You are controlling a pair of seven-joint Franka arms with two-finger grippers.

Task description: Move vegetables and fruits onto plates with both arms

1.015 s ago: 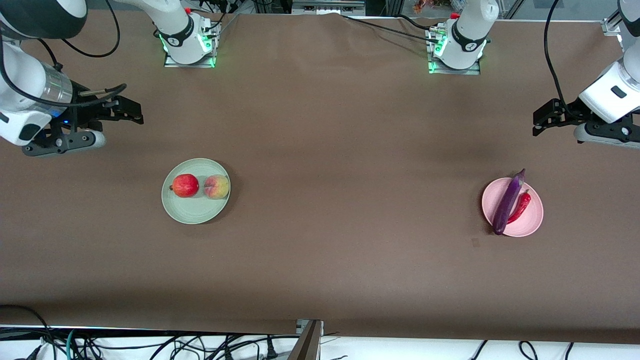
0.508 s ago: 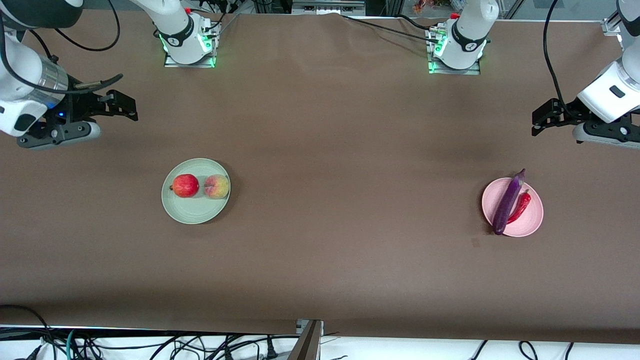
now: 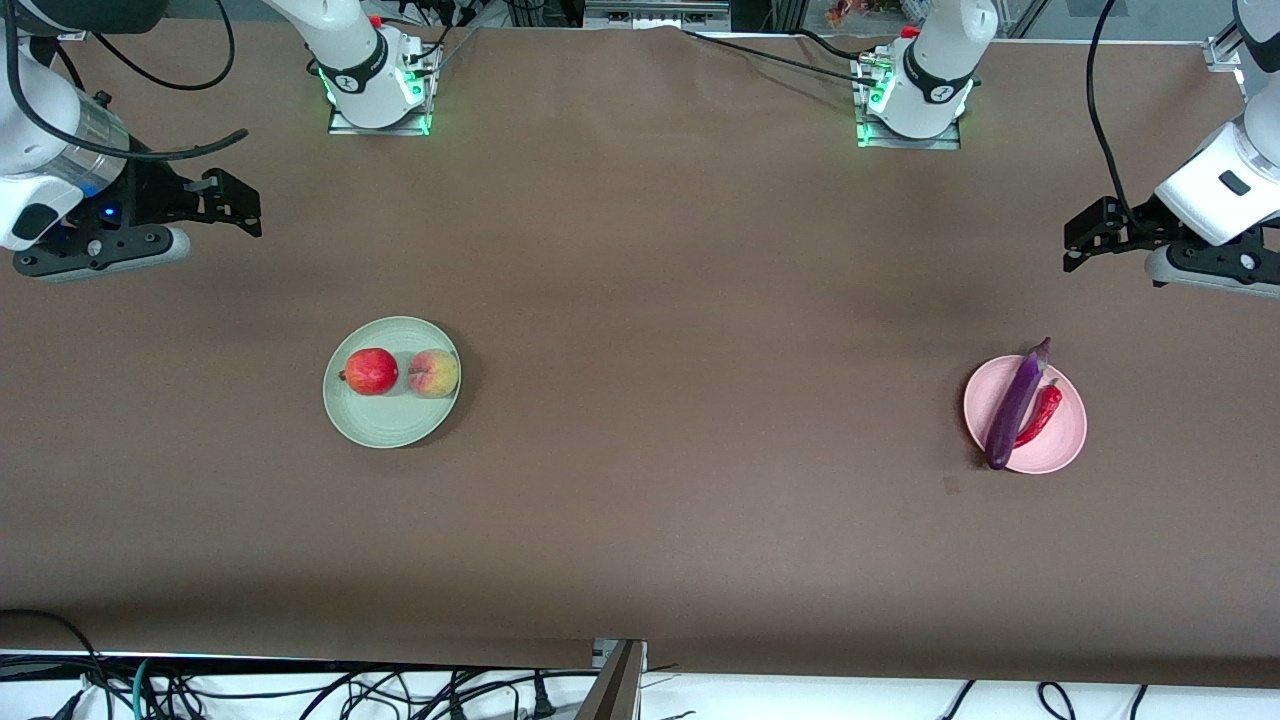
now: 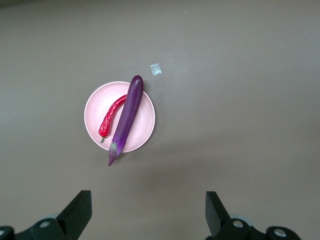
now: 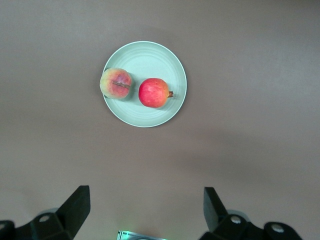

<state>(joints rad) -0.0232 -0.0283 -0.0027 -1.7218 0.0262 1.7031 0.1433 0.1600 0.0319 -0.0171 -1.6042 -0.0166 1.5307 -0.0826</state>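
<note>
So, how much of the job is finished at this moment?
It looks finished. The pomegranate and peach lie on the green plate; the eggplant and chili lie on the pink plate, with the eggplant's ends past the rim. Nothing is in hand: the left tool and right tool are open and empty, each high above its end of the table. Nothing is left outside the plates.

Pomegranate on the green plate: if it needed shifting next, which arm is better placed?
The right. Its gripper hangs open over bare table at the end where the green plate holds the pomegranate and peach. The left gripper, also open, is up near the pink plate.
</note>
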